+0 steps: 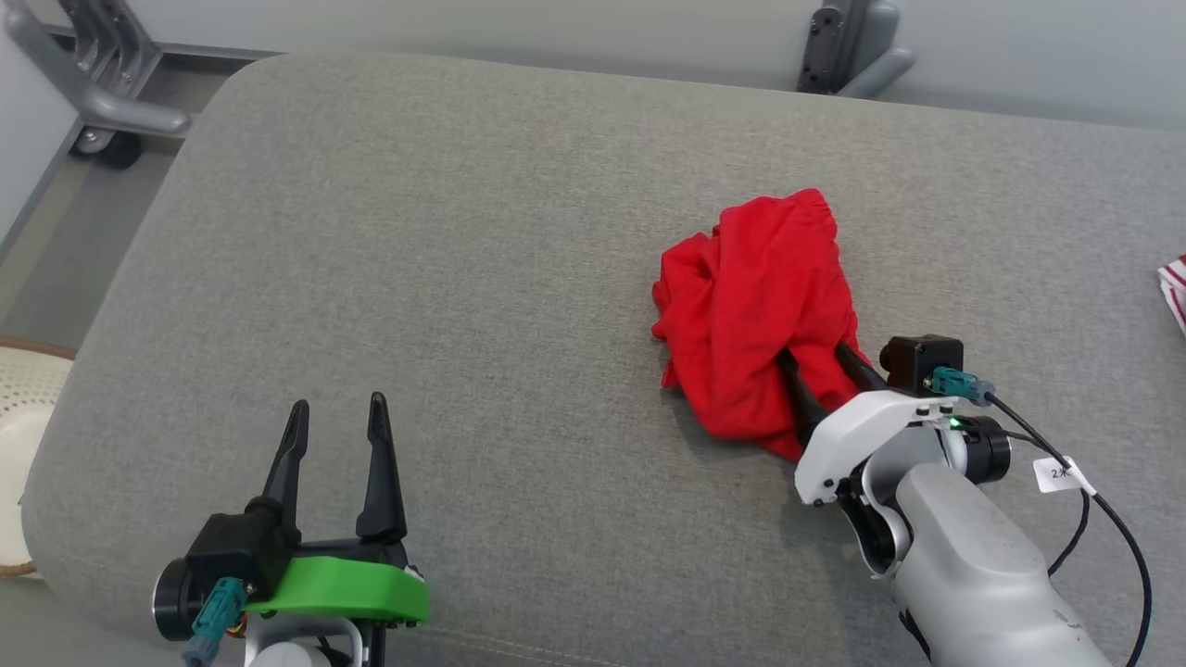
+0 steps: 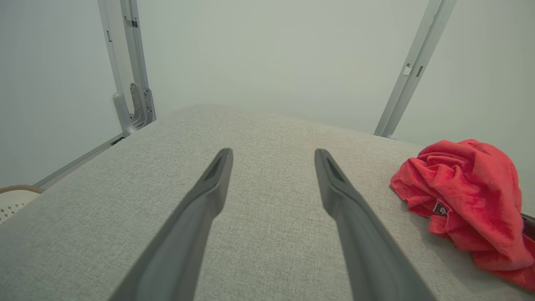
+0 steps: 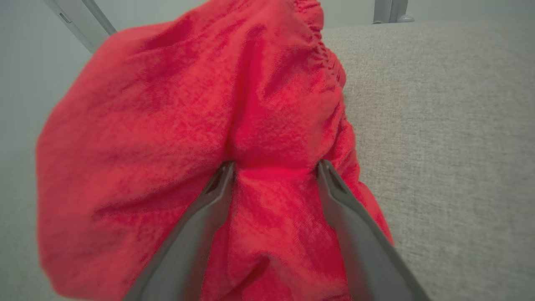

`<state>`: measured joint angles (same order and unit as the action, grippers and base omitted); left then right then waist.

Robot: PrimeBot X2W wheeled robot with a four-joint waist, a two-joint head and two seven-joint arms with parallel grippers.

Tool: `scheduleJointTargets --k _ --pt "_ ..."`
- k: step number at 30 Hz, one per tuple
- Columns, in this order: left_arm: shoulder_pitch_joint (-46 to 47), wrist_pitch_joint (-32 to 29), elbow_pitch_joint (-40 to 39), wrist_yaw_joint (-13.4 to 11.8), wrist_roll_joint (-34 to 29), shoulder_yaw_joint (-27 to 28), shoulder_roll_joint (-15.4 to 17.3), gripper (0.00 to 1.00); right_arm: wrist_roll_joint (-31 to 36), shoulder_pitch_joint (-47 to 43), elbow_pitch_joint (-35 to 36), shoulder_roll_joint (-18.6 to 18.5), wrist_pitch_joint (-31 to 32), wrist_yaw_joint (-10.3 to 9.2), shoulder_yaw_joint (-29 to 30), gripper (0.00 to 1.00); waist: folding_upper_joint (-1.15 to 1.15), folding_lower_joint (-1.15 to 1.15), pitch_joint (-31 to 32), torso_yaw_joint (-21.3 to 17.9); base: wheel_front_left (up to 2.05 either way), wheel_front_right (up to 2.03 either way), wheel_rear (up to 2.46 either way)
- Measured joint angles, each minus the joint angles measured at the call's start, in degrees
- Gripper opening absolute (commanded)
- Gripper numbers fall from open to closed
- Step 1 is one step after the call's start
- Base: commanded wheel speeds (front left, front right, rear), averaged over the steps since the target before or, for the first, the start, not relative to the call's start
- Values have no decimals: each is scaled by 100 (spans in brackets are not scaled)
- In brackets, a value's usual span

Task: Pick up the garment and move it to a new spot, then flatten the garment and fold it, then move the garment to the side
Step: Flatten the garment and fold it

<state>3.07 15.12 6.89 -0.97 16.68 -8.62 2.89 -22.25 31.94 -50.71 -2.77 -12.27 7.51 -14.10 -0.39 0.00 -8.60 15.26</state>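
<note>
The garment [image 1: 755, 306] is a crumpled red heap with an elastic waistband, lying right of centre on the grey cushion [image 1: 463, 278]. My right gripper [image 1: 820, 357] is pushed into its near edge, jaws wide apart with a fold of red cloth [image 3: 276, 200] between the two fingers; the tips are buried in the fabric. My left gripper [image 1: 338, 417] hovers open over bare cushion at the lower left, nothing between its fingers [image 2: 209, 196]. In the left wrist view the garment [image 2: 464, 196] lies off to the right.
A striped red-and-white cloth [image 1: 1175, 287] pokes in at the right edge. A woven basket [image 1: 23, 426] stands on the floor left of the cushion. Grey metal frame legs [image 1: 111, 83] rise behind the cushion, with another [image 1: 852, 46] at the back right.
</note>
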Motion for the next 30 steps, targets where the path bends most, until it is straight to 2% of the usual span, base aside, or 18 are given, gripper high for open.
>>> scheduleJointTargets --k 1,2,3,9,14,19,30 --pt "-1 0 -5 -4 1 3 0 100 -41 59 -100 0 -30 0 -31 35 0 0 -15 58 0 0 0" --pt "-2 0 -11 -9 1 9 0 100 -81 116 -191 1 -60 0 -56 22 0 0 -30 108 0 0 0" --pt "-4 0 -16 -13 1 15 0 100 -86 176 -281 2 -101 0 -59 0 0 0 -44 152 0 0 0" --pt "-13 0 -42 -47 2 88 0 100 65 514 -314 -30 -254 0 92 0 0 0 -91 148 0 0 0" --pt "-13 0 -64 -55 25 59 0 100 399 645 464 -218 -272 0 548 0 0 0 -84 -21 0 0 0" --pt "-12 0 -63 -62 25 3 0 100 900 692 943 -416 -271 0 905 0 0 0 -69 -150 0 0 0" --pt "-44 0 -29 -55 14 -7 0 100 1685 941 1964 -598 -274 0 1418 0 0 0 71 -141 0 0 0"
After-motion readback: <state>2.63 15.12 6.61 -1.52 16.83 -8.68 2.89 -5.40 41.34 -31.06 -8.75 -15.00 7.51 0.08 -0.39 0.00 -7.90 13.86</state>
